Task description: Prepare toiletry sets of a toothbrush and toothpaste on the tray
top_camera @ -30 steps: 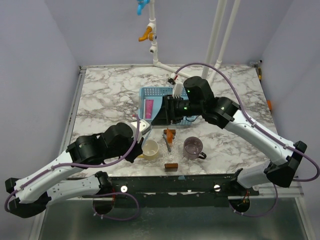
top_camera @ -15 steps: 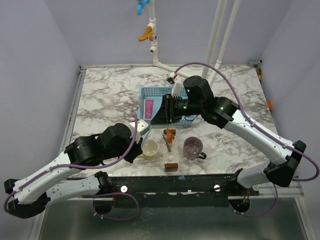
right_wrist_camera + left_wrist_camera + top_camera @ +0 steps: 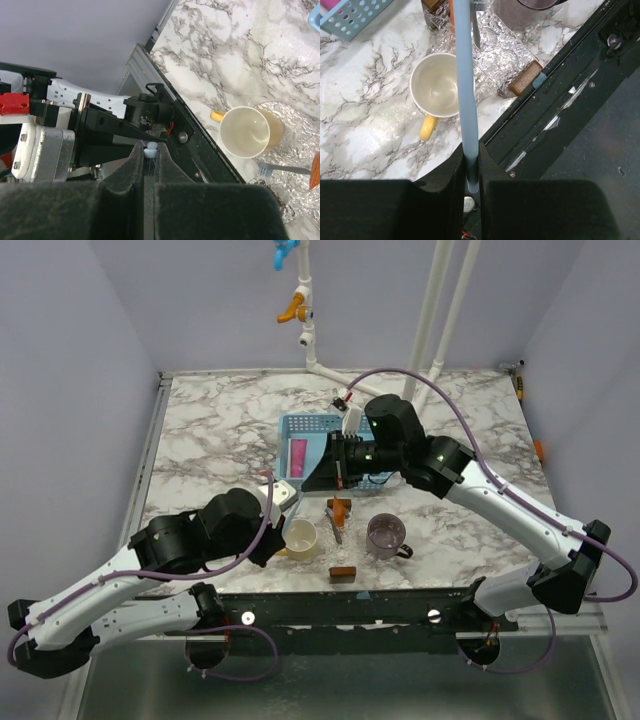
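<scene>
Just above and behind the cream mug [image 3: 300, 537], toothbrush [image 3: 466, 75] clamped at one end in the left claw [image 3: 471, 160], other tip nipped by the right claw [image 3: 148, 156]. Advisable: release of the left grip only after a firm right grip. Toothpaste [image 3: 341, 508] just right of the mug.

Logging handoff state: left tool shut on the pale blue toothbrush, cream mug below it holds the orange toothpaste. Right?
One error. The left tool is shut on the toothbrush, but the cream mug is empty, as the left wrist view shows; the toothpaste lies outside it.
</scene>
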Action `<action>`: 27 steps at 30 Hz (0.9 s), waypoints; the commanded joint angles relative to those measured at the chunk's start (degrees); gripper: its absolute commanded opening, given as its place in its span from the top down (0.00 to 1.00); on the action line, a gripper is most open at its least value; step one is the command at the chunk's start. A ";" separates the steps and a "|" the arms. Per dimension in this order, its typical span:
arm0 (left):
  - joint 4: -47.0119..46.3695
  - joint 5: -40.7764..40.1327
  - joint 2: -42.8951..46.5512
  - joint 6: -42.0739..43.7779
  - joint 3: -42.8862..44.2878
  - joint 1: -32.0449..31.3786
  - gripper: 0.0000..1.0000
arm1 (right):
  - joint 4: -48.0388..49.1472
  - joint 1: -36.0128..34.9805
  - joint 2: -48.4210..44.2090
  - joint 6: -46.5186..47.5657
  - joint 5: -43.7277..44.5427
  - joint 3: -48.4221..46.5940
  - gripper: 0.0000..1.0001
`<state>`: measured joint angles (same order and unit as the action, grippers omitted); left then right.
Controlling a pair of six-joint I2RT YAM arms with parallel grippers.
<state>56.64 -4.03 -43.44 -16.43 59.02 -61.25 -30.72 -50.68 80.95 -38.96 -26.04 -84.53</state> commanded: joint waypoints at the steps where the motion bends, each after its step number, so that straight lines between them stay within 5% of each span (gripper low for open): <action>1: -3.90 -1.17 1.25 0.84 -0.81 -0.26 0.86 | 0.35 -0.48 -1.45 1.21 1.31 1.38 1.00; 13: -10.10 2.37 5.07 1.43 -2.80 -0.24 0.32 | -3.88 -0.50 -6.72 7.06 8.01 1.18 1.00; 27: -19.64 0.27 11.93 -2.09 -8.35 -0.26 0.01 | -12.90 -2.37 -13.64 22.85 16.46 7.48 1.00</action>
<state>39.92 -2.46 -32.16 -16.93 52.16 -61.25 -41.54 -51.16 70.17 -20.84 -12.27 -79.20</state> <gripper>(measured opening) 0.959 0.052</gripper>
